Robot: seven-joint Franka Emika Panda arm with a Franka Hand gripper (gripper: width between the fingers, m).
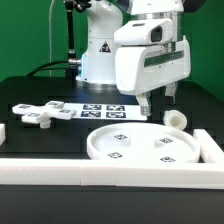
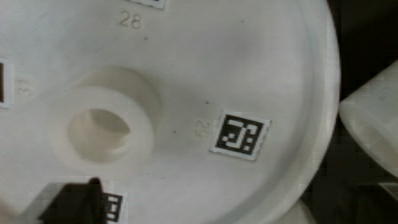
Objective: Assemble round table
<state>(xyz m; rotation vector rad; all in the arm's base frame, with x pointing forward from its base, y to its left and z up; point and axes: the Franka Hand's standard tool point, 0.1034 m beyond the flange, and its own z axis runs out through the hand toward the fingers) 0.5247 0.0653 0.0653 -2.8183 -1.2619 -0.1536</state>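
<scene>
Gripper (image 1: 158,106), apparently spread and empty, hangs over the tabletop (image 1: 140,146) lying flat on the counter (image 1: 50,135) beside the leg (image 1: 175,120); an off-centre descent risks striking its rim or rolling the leg.

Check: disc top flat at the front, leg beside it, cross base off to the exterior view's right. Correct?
Not quite. The cross base lies to the exterior view's left, not its right, as the exterior view shows. The rest holds: the disc top lies flat at the front, with the leg beside it.
</scene>
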